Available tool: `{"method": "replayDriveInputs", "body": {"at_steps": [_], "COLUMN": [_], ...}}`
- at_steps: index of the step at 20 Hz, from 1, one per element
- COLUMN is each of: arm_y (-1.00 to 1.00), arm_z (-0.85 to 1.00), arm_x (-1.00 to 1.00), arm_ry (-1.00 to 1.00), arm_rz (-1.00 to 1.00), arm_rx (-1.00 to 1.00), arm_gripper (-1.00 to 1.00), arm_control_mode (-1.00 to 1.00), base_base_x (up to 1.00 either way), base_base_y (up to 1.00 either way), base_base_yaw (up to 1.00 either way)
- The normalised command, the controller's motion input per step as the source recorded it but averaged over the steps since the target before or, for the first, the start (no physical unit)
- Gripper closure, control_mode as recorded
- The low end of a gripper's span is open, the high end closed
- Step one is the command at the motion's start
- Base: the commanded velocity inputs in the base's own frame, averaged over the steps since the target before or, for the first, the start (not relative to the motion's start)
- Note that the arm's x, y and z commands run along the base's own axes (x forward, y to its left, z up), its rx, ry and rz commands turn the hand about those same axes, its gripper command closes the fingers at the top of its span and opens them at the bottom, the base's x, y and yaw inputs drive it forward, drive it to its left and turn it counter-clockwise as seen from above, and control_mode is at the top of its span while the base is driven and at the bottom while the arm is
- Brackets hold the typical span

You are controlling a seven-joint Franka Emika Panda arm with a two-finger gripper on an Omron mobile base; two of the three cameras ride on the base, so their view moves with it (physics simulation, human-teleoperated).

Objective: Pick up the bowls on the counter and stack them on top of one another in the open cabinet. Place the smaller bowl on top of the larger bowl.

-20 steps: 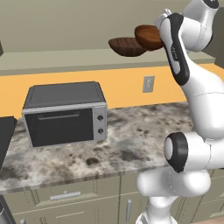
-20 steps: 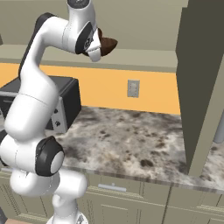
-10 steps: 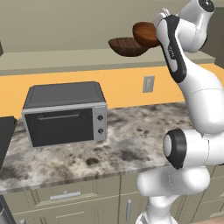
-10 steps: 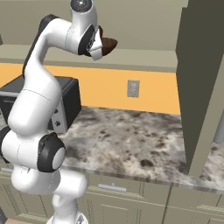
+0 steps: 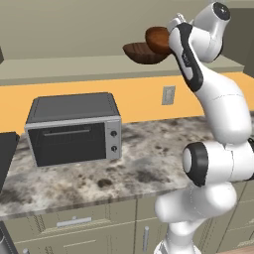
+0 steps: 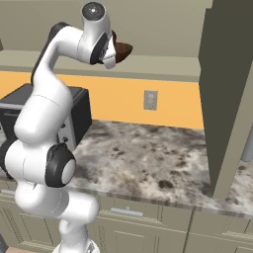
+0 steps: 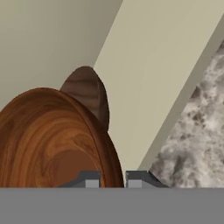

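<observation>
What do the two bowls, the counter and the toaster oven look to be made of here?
Smaller bowl: reddish-brown wood, glossy, with swirling grain. Larger bowl: darker brown wood, grain fainter. Counter: speckled grey-beige stone, likely granite, with dark blotches. Toaster oven: probably grey metal casing, dark door that may be glass. All rendered, so materials are only apparent.

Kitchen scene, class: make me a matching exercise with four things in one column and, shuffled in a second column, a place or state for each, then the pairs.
Things:
1. smaller bowl
2. larger bowl
3. toaster oven
4. wall socket

Places or states:
A. on the orange wall above the counter
B. held in the gripper, tilted
C. resting on the open cabinet ledge
D. standing on the counter

Pairs: 1-B, 2-C, 3-D, 4-A
</observation>
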Motion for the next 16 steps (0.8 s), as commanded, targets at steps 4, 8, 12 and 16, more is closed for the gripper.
{"method": "replayDriveInputs", "body": {"at_steps": [4, 8, 12, 16], "arm_y": [0.00, 0.00, 0.00, 0.00], "arm_z": [0.00, 0.00, 0.00, 0.00], "arm_x": [0.36, 0.33, 0.33, 0.32], "arm_ry": [0.00, 0.00, 0.00, 0.00], "arm_rz": [0.00, 0.00, 0.00, 0.00], "arm_rx": [0.00, 0.00, 0.00, 0.00], "arm_gripper": [1.00, 1.00, 1.00, 1.00], "arm_control_mode": [-1.00, -1.00, -1.00, -1.00], "base_base_x": [0.00, 0.00, 0.00, 0.00], "base_base_y": [0.00, 0.00, 0.00, 0.00], "base_base_yaw": [0.00, 0.00, 0.00, 0.00]}}
